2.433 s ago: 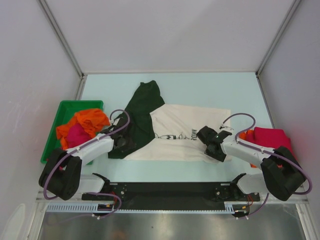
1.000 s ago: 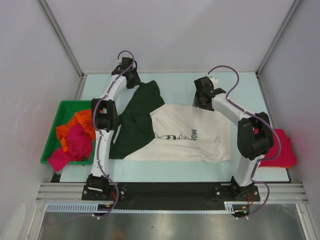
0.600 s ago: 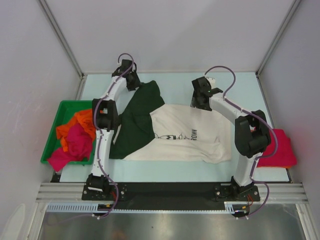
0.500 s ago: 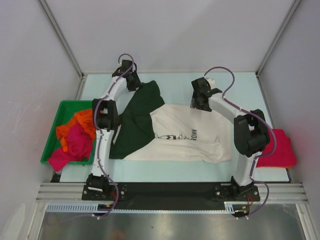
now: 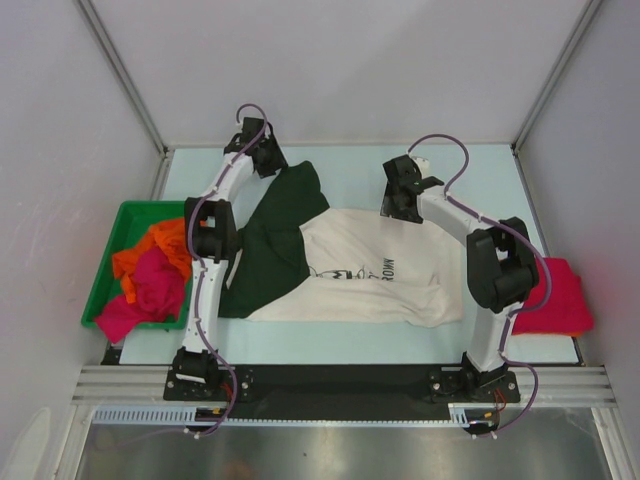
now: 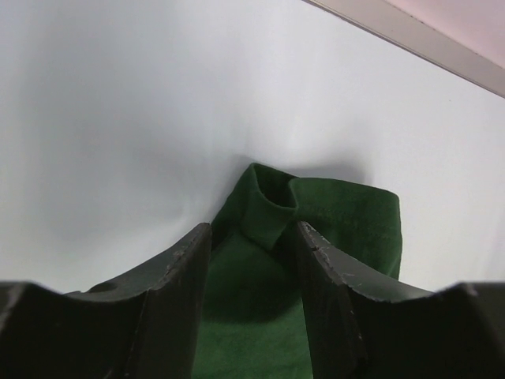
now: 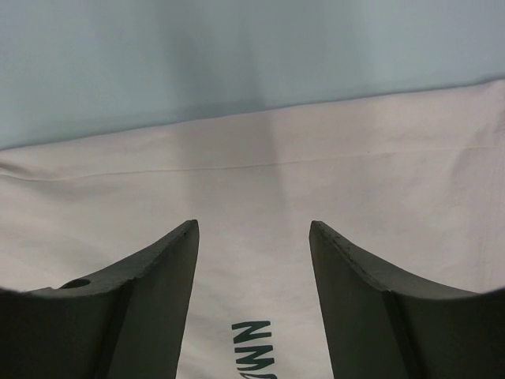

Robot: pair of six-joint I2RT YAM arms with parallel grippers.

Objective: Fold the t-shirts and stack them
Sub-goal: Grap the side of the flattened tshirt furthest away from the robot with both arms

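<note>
A cream t-shirt (image 5: 375, 262) with dark green sleeves lies spread across the middle of the pale bench (image 5: 470, 175), its printed side up and dark lettering showing near its centre. One green sleeve (image 5: 285, 210) reaches toward the upper left of the overhead view, the fabric below it bunched along the shirt's left side. The left arm stretches up the left of the frame, and the left claw (image 5: 262, 158) hangs at the far tip of that sleeve. In the left wrist view the left claw (image 6: 252, 229) is spread, its two dark fingers (image 6: 170, 308) standing apart with the folded cuff of the sleeve (image 6: 316, 213) lying just beyond and between their tips, not pinched. The right arm curves up the right side, and the right claw (image 5: 398, 200) sits over the far edge of the cream cloth, upper centre of the frame. The right wrist view shows the right claw (image 7: 252, 225) spread as well, holding nothing, with the cream cloth (image 7: 252, 181) flat beneath it and a bit of dark print at the bottom edge. At the left a green bin (image 5: 130, 210) holds a crumpled orange t-shirt (image 5: 160, 245) and a pink t-shirt (image 5: 150, 290) that spills over its near rim. At the lower right a crimson t-shirt (image 5: 558, 295) lies folded on the bench, partly hidden by the right arm.
</note>
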